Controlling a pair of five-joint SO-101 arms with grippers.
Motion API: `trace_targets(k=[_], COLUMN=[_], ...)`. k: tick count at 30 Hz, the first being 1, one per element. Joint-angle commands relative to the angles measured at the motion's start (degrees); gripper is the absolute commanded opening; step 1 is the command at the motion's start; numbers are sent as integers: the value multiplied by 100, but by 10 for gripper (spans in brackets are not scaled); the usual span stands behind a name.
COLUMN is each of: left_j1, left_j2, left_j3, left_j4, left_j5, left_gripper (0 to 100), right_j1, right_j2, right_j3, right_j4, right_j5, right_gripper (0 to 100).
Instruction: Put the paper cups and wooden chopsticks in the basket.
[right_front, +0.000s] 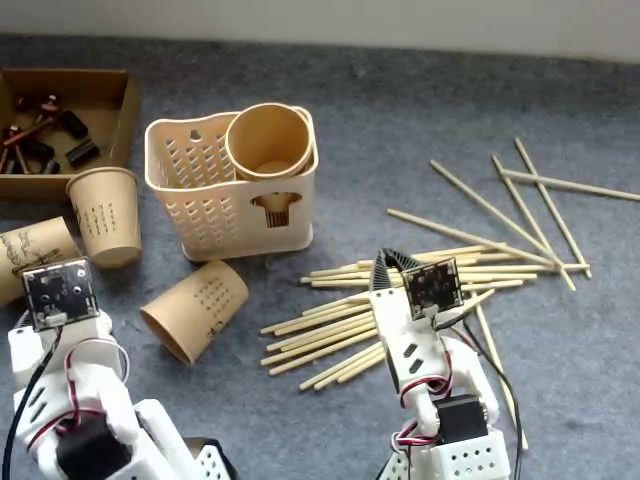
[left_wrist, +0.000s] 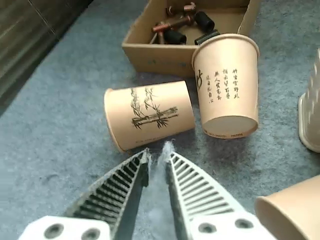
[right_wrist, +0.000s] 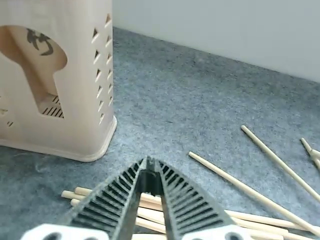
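The cream basket (right_front: 225, 205) stands at the middle back with one paper cup (right_front: 268, 140) inside it. Three more cups are left of it: one lying down (right_front: 105, 215), a bamboo-print one (right_front: 35, 255) on its side, and another lying cup (right_front: 195, 310). In the left wrist view my left gripper (left_wrist: 156, 151) is open by a narrow slit, just short of the bamboo cup (left_wrist: 150, 114). A pile of wooden chopsticks (right_front: 400, 300) lies right of the basket. My right gripper (right_wrist: 149, 162) is shut over that pile's near end, holding nothing.
A cardboard box (right_front: 110, 110) of dark screws and parts sits at the back left, behind the cups. Several loose chopsticks (right_front: 530, 205) are scattered at the far right. Grey carpet covers the surface, with a pale wall along the back edge.
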Motion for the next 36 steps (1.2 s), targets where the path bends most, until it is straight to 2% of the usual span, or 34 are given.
trace_targets(k=[1, 7, 13, 18, 21, 29, 36], left_j1=[145, 154, 171, 180, 268, 945, 1701], left_j2=[163, 1780, 3662, 4295, 4400, 4400, 4391], left_j3=[-611, -1130, -1543, -1297, -1095, -462, -470], left_j4=[193, 193, 185, 149, 0, -554, -510], left_j5=[-334, -1495, -3156, -4378, -4888, -4888, -3974], left_gripper=[137, 143, 148, 234, 237, 238, 238], right_j1=[48, 48, 48, 48, 48, 48, 48], right_j2=[-31, -31, -31, -22, -22, -22, -22], right_j3=[840, 840, 840, 840, 840, 840, 840], right_j4=[22, 22, 22, 22, 22, 22, 22], right_j5=[-44, -44, -44, -44, -44, -35, -35], right_gripper=[10, 10, 10, 10, 10, 10, 10])
